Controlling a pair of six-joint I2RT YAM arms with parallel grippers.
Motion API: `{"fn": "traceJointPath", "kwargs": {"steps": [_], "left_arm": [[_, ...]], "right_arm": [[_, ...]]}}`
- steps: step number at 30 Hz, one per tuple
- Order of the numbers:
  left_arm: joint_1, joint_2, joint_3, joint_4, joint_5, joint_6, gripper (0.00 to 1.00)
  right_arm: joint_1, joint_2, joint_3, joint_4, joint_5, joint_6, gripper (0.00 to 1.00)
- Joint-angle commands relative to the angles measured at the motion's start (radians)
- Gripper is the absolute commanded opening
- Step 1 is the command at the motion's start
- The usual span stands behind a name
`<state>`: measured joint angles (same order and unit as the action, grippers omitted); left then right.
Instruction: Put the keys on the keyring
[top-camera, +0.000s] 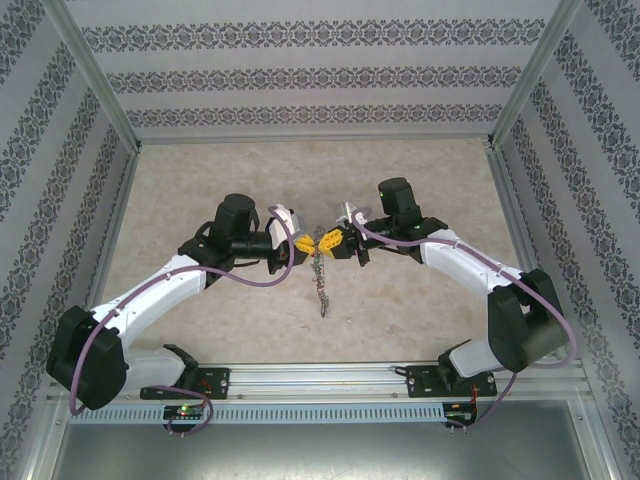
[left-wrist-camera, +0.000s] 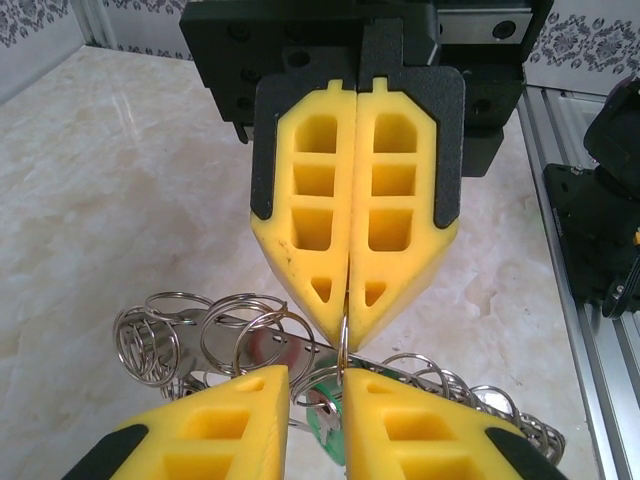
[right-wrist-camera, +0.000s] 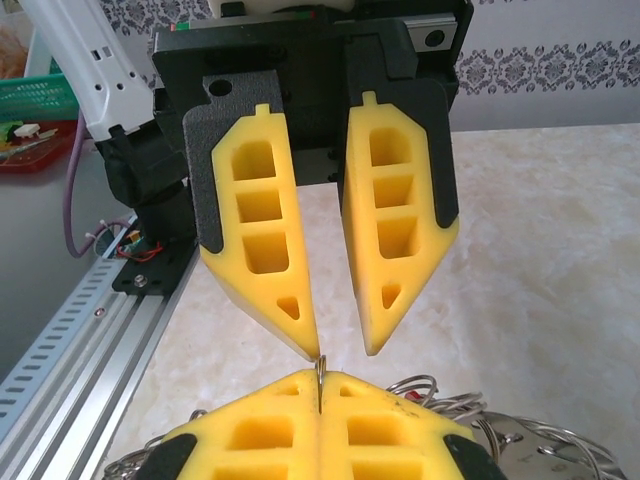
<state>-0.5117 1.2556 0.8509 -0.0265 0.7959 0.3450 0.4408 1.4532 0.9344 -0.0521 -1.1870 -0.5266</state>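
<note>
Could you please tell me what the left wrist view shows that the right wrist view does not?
Left wrist only: a green key, and the right gripper seen head-on, fingers shut. Right wrist only: the left gripper seen head-on, fingers apart, plus a green basket. Both: the thin keyring pinched by the right gripper, silvery rings, the marble table.

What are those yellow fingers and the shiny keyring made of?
The fingers look like matte yellow plastic or firm foam, moulded with hollow cells, on black backing. The keyring looks like polished steel wire: thin, silvery loops with bright glints, though the exact metal is unclear.
</note>
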Motion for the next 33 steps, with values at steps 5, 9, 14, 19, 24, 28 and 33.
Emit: {"fn": "traceJointPath", "kwargs": {"steps": [5,9,14,19,24,28,33], "left_arm": [[-0.019,0.022,0.000,0.048,0.039,0.029,0.20],[-0.019,0.019,-0.024,0.098,0.073,0.011,0.21],[-0.018,0.020,-0.024,0.113,0.108,-0.005,0.23],[-0.017,0.021,-0.027,0.116,0.079,0.009,0.16],[-0.018,0.013,-0.022,0.106,0.072,0.023,0.00],[-0.017,0.009,-0.007,0.055,0.039,0.038,0.00],[-0.019,0.021,0.045,-0.093,0.039,0.091,0.00]], "right_arm": [[0.004,-0.031,0.046,0.028,-0.064,0.007,0.00],[0.005,-0.034,0.055,0.029,-0.061,0.017,0.00],[0.004,-0.042,0.057,0.030,-0.036,0.026,0.00],[0.006,-0.036,0.060,0.034,-0.043,0.031,0.00],[0.006,-0.042,0.060,0.032,-0.020,0.036,0.00],[0.004,-0.046,0.060,-0.026,-0.005,-0.011,0.00],[0.000,-0.063,0.083,-0.235,0.062,-0.198,0.14]]}}
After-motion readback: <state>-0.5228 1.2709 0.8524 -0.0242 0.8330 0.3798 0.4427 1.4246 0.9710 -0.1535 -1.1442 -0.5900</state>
